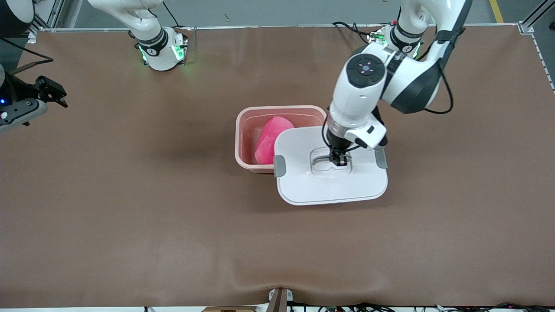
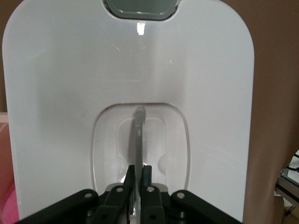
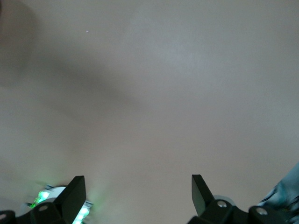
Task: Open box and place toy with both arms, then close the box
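Front view first: the box (image 1: 249,130) sits mid-table (image 1: 130,208), its pale pink tub open, and the toy (image 1: 271,138) is already inside, leaning against the wall toward the right arm's end. The lid (image 1: 303,184) is not seated — it overlaps the tub's corner and lies mostly off it, shifted toward the left arm's end of the table and nearer the front camera than the tub. The left gripper (image 1: 339,161) is down in the lid's recessed centre, fingers pinched narrow on the handle (image 1: 323,159). A grey clip (image 1: 279,166) on the lid's edge hangs just over the tub rim. The right gripper (image 1: 51,91) is well away from the box, at the right arm's end of the table, still moving.

Left wrist view: the fingers (image 2: 130,176) are closed tight on the thin grey handle (image 2: 138,140), which stands up out of the recess and runs straight away from the camera. The white lid (image 2: 60,93) fills the frame, and a sliver of pink shows at its edge.

Right wrist view: only bare table here, with the right gripper's fingers (image 3: 77,191) spread wide and holding nothing.

The key relation, as I judge it — the tub lies from the held lid toward the right arm's end and slightly farther from the front camera, so the lid has to travel that way, long axis kept parallel to the tub's, before it drops on square.
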Robot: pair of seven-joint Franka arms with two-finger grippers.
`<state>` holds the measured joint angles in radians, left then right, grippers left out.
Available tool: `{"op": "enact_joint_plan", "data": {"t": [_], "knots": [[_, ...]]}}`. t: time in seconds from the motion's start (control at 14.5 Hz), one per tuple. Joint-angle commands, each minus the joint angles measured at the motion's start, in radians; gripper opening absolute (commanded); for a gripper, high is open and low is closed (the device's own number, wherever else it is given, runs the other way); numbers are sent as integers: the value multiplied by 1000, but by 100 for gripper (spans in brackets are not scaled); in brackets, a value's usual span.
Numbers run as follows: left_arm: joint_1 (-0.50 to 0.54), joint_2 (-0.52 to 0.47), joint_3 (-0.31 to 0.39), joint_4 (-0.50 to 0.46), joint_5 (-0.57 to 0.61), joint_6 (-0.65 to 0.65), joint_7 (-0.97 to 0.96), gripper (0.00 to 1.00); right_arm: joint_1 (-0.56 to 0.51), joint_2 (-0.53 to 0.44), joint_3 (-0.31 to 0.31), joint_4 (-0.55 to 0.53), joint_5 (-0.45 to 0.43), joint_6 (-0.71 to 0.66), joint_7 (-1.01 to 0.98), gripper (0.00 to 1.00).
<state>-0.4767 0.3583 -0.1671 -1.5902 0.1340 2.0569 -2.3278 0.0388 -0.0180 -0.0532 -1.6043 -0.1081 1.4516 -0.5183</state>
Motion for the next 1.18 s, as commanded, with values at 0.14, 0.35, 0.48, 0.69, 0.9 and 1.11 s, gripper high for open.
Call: {"op": "enact_joint_plan", "data": {"t": [0.14, 0.35, 0.48, 0.69, 0.9, 1.11], "knots": [[-69, 39, 1, 38, 59, -12, -88, 0, -149, -112, 10, -140, 142, 12, 96, 100], [-108, 33, 1, 42, 61, -14, -142, 0, -145, -117, 18, -137, 142, -13, 237, 100], [-115, 39, 3, 52, 61, -12, -146, 0, -143, -119, 19, -135, 166, -13, 323, 100], [-129, 39, 0, 53, 55, -12, -148, 0, -151, -119, 13, -109, 203, 15, 360, 100], [-155, 44, 0, 53, 53, -12, -151, 0, -143, -120, 18, -85, 257, -2, 470, 100], [-203, 83, 1, 53, 61, -4, -153, 0, -67, -108, 16, -24, 210, -25, 527, 100]]}}
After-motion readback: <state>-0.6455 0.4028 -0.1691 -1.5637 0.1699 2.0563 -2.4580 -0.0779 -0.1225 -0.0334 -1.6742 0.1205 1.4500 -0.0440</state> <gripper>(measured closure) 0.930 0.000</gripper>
